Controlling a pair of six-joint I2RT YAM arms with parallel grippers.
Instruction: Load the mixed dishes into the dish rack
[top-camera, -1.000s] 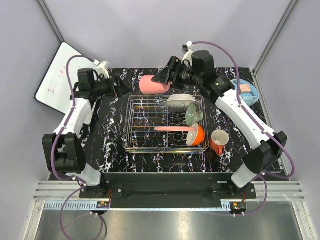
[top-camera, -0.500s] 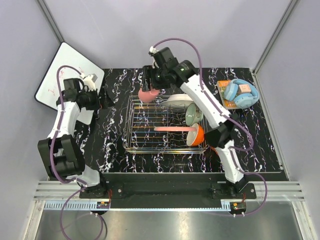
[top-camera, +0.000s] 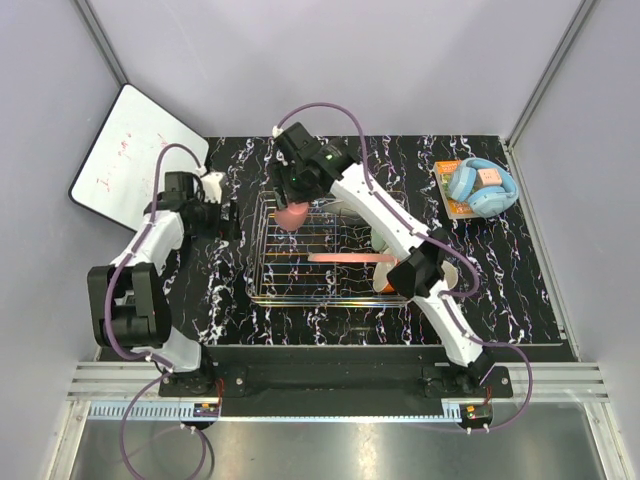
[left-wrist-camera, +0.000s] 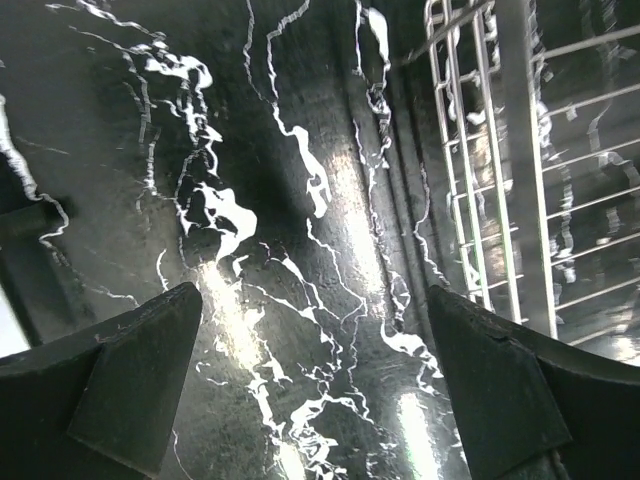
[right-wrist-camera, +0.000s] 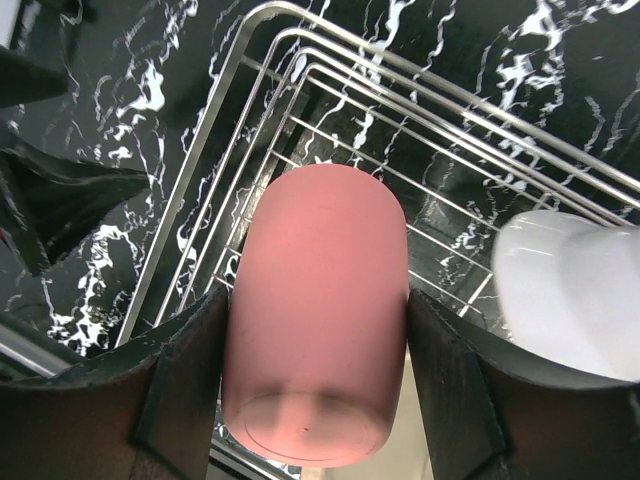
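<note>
My right gripper (top-camera: 291, 203) (right-wrist-camera: 318, 297) is shut on the small pink cup (top-camera: 292, 216) (right-wrist-camera: 320, 330), which hangs over the back left corner of the silver wire dish rack (top-camera: 300, 270) (right-wrist-camera: 300, 60). A pink plate (top-camera: 345, 258) stands in the rack, and a white dish (right-wrist-camera: 570, 290) sits at the rack's back. A sliver of the orange bowl (top-camera: 384, 282) shows beside my right arm, which hides the other dishes. My left gripper (top-camera: 228, 218) (left-wrist-camera: 312, 300) stands open and empty low over the bare table, just left of the rack's edge (left-wrist-camera: 480, 200).
Light-blue headphones (top-camera: 480, 185) lie on an orange pad at the back right. A white board (top-camera: 125, 160) leans off the table's back left corner. The tabletop (top-camera: 520, 270) is black marble. My left gripper's black fingers (right-wrist-camera: 60, 200) are lower than the held cup and well to its left.
My right arm has lowered the pink cup over the rack's back left corner. The left gripper has moved toward the rack's left side.
</note>
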